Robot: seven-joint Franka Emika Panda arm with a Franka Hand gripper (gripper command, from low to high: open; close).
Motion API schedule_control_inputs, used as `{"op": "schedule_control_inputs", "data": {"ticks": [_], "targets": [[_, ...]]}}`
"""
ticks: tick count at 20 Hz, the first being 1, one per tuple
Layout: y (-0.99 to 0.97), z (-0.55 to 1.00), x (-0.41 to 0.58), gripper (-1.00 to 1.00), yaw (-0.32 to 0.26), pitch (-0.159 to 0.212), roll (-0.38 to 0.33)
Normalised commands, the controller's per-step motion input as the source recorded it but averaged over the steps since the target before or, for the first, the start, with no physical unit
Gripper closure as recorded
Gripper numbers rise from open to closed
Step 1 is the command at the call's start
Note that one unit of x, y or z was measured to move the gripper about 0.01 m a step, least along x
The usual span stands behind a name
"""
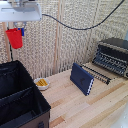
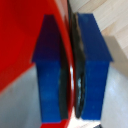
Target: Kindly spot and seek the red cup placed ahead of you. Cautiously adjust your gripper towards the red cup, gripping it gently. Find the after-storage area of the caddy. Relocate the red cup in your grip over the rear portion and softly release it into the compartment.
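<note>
The gripper (image 1: 21, 28) pinches the red cup (image 1: 14, 38) by its thin rim — light, stiff, probably slippery plastic — holding it high above the black caddy (image 1: 20, 95), wall between the fingers (image 2: 92, 70).

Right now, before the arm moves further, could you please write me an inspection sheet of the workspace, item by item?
Surface: light wooden table, plank pattern, bare in the foreground.
Job's things: red cup held in the air, above the far part of the caddy; the caddy is black, open, with a dividing wall making two sections, both looking empty.
Clutter: small bowl with yellow contents beside the caddy; dark-blue case standing tilted; black toaster oven at the exterior view's right.
Grippers: gripper shut on the cup; in the wrist view the blue fingers pinch the red wall.
Cables: black cable hanging across the backdrop.
Surroundings: beige woven curtain behind.
</note>
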Motion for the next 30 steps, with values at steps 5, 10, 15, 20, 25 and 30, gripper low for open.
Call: {"op": "schedule_control_inputs", "data": {"ticks": [5, 10, 15, 20, 25, 30], "targets": [[0.73, -0.01, -0.097, 1.0, 0.061, 0.016, -0.018], [0.56, -0.2, -0.116, 1.0, 0.051, 0.01, -0.066], [0.33, -0.4, -0.001, 1.0, 0.048, 0.0, -0.076], [0.07, -0.45, 0.0, 1.0, 0.065, -0.007, -0.051], [0.0, -0.34, 0.004, -1.0, 0.081, -0.011, -0.009], [-0.05, -0.11, 0.137, -1.0, 0.086, 0.0, 0.0]]}}
